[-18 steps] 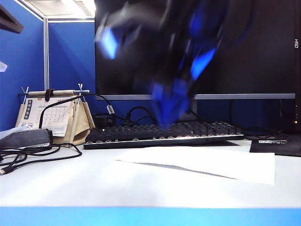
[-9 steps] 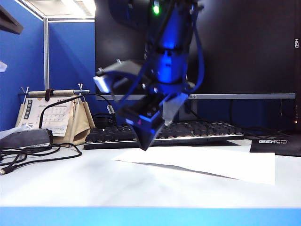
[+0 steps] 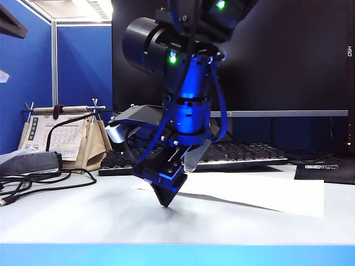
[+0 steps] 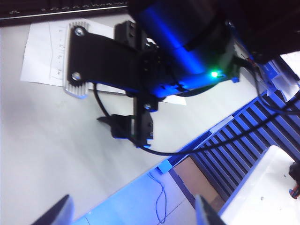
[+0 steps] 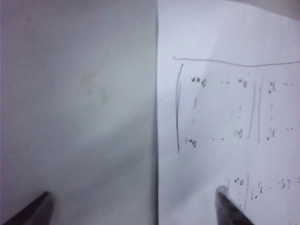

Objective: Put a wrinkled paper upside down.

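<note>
**Right arm down at the paper's edge, doodle side still up**

Blue cubicle walls and a big dark monitor sit behind our white tabletop. Our wrinkled paper lies flat in front of the keyboard, pen marks facing up, so nothing's flipped yet. Our right end effector hangs tip-down at the sheet's left edge, fingers spread wide, one over bare tabletop and one over the paper. Our left end effector is parked up high, looking down on all this, fingers apart too, holding nothing.

Our worry: a flat sheet gives nothing to pinch, so closing could just shove it toward the keyboard or crumple it.

We can't tell whether the tips touch the surface. Only the left fingertips show, cut off by the frame.
</note>
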